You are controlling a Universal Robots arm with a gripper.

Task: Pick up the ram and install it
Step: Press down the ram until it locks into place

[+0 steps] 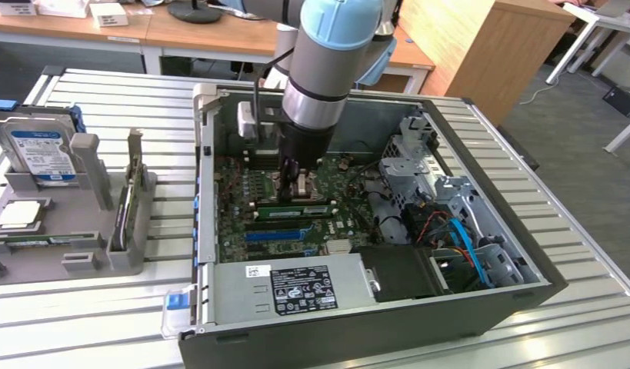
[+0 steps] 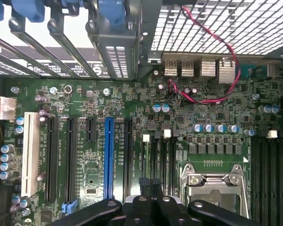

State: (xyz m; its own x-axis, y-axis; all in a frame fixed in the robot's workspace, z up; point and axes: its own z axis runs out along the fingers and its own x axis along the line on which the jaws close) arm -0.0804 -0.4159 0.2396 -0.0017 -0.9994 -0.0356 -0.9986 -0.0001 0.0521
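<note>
We are looking at an open computer case (image 1: 479,300) lying on a slatted metal table (image 1: 561,192), with the motherboard (image 1: 294,219) exposed inside. The arm (image 1: 330,69) is reaching down into the case, its gripper (image 1: 292,187) hovering just above the memory slots (image 1: 294,206). In the wrist view, the gripper (image 2: 150,182) is showing its jaws pressed together, gripping nothing. The ram (image 1: 294,209) is sitting in a slot just below the gripper.
</note>
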